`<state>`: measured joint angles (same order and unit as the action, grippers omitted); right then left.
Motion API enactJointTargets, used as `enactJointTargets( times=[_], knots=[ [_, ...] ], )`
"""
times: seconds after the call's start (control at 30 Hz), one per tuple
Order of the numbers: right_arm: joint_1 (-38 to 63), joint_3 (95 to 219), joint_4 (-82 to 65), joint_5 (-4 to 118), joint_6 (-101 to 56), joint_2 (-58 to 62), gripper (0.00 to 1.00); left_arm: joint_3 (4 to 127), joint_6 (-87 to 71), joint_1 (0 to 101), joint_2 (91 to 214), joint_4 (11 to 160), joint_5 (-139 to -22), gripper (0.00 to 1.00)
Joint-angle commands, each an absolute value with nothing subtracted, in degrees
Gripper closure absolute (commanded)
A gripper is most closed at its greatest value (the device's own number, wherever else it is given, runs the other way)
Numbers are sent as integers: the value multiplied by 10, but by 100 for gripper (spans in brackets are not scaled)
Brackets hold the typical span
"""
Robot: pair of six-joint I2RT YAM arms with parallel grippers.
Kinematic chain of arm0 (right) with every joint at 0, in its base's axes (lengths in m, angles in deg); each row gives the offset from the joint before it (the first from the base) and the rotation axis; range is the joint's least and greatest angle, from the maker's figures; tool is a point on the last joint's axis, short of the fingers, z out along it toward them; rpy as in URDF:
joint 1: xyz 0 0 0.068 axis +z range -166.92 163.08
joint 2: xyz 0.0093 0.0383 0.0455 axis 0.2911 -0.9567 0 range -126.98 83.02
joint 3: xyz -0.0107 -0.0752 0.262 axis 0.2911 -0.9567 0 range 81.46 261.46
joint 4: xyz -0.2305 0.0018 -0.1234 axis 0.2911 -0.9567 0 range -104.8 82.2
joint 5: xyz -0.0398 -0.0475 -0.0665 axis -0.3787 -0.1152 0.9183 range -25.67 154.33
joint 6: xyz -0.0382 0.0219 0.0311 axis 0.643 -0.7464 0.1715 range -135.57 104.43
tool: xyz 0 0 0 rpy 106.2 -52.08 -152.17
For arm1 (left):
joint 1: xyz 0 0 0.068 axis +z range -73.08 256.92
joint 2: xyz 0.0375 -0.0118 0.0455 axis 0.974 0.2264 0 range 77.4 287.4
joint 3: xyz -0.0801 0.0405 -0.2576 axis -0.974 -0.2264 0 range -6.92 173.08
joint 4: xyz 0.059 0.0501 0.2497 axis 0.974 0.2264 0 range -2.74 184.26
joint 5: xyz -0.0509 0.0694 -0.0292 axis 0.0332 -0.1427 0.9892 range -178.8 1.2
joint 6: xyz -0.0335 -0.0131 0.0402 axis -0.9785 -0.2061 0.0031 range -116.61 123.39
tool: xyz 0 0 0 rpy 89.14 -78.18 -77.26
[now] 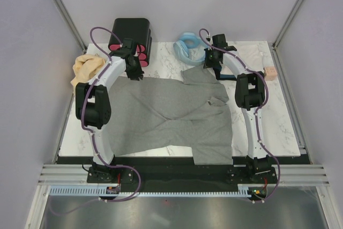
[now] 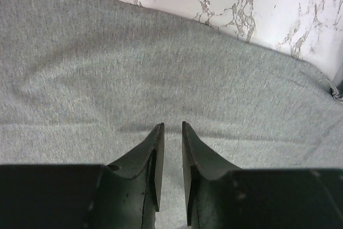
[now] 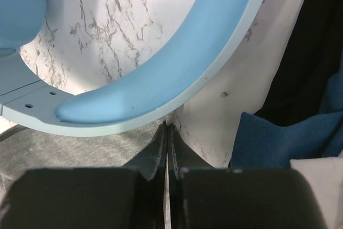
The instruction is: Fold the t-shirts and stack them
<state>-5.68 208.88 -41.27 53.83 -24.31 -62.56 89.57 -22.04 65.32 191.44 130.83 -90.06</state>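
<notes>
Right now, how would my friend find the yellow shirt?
Look at the table's far left corner, beside the black box. The yellow shirt is crumpled there, unlike the big grey shirt spread flat in the middle.

A large heather-grey t-shirt [image 1: 171,119] lies spread over the middle of the marble worktop [image 1: 273,116], creased in long diagonal folds, its near right corner hanging over the dark front edge. The left claw [image 1: 134,72] is above the shirt's far left edge, just in front of a black box with pink drawers [image 1: 131,36]. The right claw [image 1: 211,67] is at the shirt's far right part, just beside light-blue headphones. A tan-yellow t-shirt [image 1: 86,68] sits bunched at the far left corner, against the left arm. A small pinkish block [image 1: 269,72] rests at the right edge
</notes>
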Motion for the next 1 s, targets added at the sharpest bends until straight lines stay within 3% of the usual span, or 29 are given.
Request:
enactJointTargets(
  times=[0.0, 0.5, 0.9, 0.97],
  knots=[
    [-56, 2077, -421, 540, -245, -625, 100, 921, -204, 656, 1919, 1297, -921, 72],
    [-51, 1961, -403, 538, -232, -473, 100, 942, -236, 700, 1937, 1297, -1073, 62],
    [-47, 1923, -401, 500, -240, -372, 100, 1018, -242, 745, 2032, 1322, -1071, 60],
    [-45, 1919, -400, 495, -241, -360, 100, 1028, -253, 751, 2040, 1329, -1076, 51]
  ],
)
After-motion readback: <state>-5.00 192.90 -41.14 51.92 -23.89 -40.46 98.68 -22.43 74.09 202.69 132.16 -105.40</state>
